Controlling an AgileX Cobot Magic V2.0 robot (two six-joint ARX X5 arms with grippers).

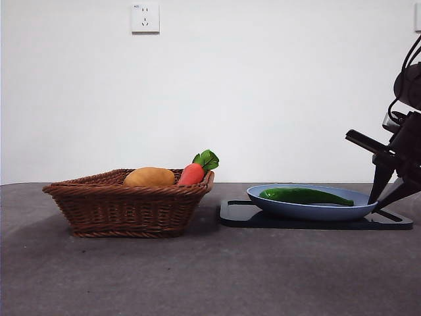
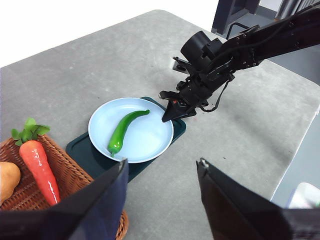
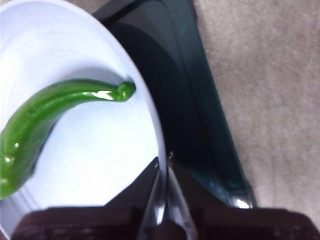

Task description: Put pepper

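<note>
The dark green pepper (image 1: 306, 195) lies flat in a light blue plate (image 1: 316, 212) on a dark tray (image 1: 296, 221). It also shows in the left wrist view (image 2: 125, 130) and the right wrist view (image 3: 45, 110). My right gripper (image 1: 373, 205) is low at the plate's right rim (image 3: 100, 165). Its jaws are pressed together with the rim between them, apart from the pepper's stem end. It also shows in the left wrist view (image 2: 167, 116) and in its own view (image 3: 163, 160). My left gripper (image 2: 162, 167) is open and empty, high above the table.
A brown wicker basket (image 1: 125, 204) stands left of the tray. It holds an orange-red carrot (image 1: 194, 172) with green leaves and a tan potato (image 1: 150, 176). The basket (image 2: 20, 200) and the carrot (image 2: 40, 165) show in the left wrist view. A wall socket (image 1: 145, 18) is on the white wall.
</note>
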